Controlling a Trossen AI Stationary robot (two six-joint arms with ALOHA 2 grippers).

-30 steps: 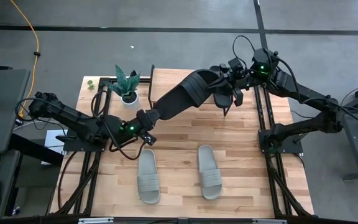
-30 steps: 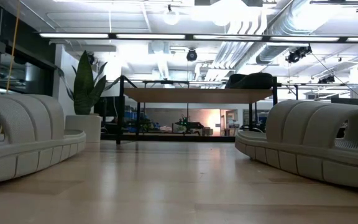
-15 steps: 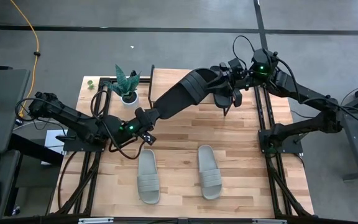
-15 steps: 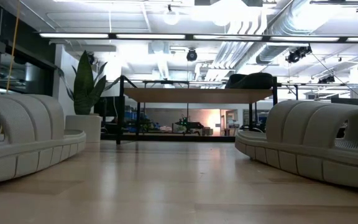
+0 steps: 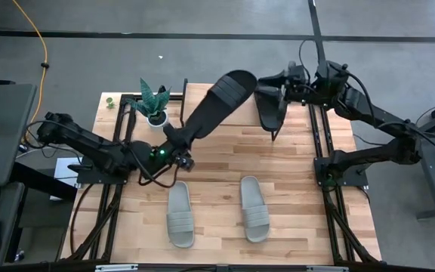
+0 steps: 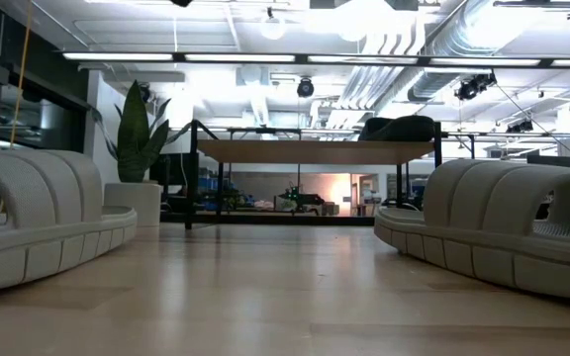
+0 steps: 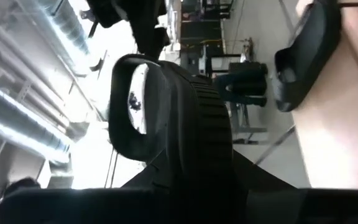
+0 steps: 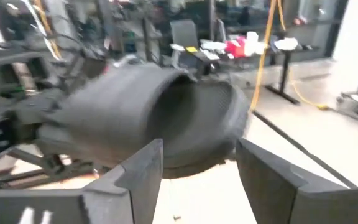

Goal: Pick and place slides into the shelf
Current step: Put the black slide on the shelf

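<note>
Two grey-green slides point(image 5: 180, 215), two black slides point(image 5: 216, 106), seemingly.

Bright, even overhead light (ceiling glare in low view), right wrist view motion-blurred.

The bench's point(image 5: 225, 162) middle is left clear. Its far edge is blocked by a potted plant point(image 5: 154, 102), the shelf point(image 5: 202, 94) and a raised black slide point(image 5: 214, 106); two grey-green slides point(image 5: 180, 214) occupy the near part.

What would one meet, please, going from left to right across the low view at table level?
Pale slide → potted plant → shelf with a black slide on top → second pale slide.
</note>
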